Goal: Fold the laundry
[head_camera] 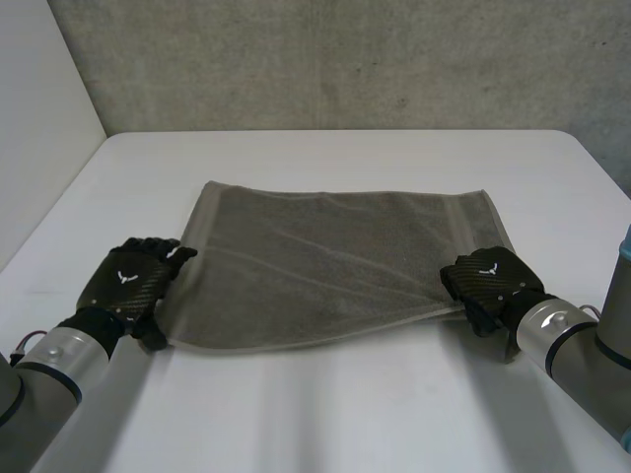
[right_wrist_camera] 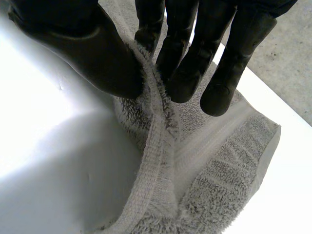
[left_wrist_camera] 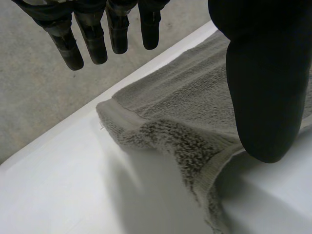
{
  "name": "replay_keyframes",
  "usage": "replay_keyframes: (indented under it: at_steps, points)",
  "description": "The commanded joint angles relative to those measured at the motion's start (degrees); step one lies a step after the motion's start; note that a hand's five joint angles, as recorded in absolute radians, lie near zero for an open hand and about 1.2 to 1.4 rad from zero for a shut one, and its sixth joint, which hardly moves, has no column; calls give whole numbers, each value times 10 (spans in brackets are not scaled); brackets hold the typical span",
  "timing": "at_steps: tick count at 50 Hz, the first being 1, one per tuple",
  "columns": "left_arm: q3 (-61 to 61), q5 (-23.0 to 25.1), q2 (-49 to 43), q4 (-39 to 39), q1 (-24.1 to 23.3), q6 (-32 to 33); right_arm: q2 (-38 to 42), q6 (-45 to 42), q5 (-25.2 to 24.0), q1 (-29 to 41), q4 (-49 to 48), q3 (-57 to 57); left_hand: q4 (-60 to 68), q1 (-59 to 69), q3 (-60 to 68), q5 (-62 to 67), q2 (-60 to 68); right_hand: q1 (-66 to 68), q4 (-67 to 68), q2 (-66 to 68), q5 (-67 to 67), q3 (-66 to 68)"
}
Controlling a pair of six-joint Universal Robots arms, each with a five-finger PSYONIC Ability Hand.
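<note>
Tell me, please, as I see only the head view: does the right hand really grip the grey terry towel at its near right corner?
Observer: Yes. In the right wrist view the right hand pinches the hem of the grey terry towel between thumb and fingers.
Operator: And the left hand?
Observer: In the left wrist view the left hand is open: its fingers are straight and off the towel, which lies on the white table.

towel (head_camera: 335,266) near corners partly under left hand (head_camera: 133,281), right hand (head_camera: 490,279)
</note>
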Motion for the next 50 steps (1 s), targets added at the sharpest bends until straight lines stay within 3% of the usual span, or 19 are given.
replay_keyframes:
  at_steps: [1,12,19,28,36,43,48,50]
  points:
    - [0,3,-16,-5,-2,20,-1,41,-2,-1,-3,-4,33,35,32,34,32,32,33,32,28,29]
    - [4,0,-48,-3,-2,99,-4,58,-2,-21,-5,-8,88,90,88,90,88,32,33,32,28,29]
    - [11,-3,-57,3,-1,99,-5,69,-2,-23,-4,-10,105,107,105,107,105,32,33,32,28,29]
    - [40,-3,-81,20,4,68,-6,76,-4,-25,-2,-10,287,288,286,288,286,32,33,32,28,29]
    - [66,-6,-96,20,4,-14,-6,76,-4,-25,0,-10,305,307,305,307,305,32,33,32,28,29]
    - [70,-41,-96,16,5,-23,-6,76,-4,-26,-1,-10,349,351,349,351,348,32,33,32,28,29]
    - [71,-60,-96,12,5,-27,-6,76,-4,-25,-1,-9,469,470,468,470,468,32,33,32,28,29]
    - [70,-60,-95,11,5,-27,-6,76,-4,-25,-1,-9,584,586,583,586,583,32,33,32,28,29]
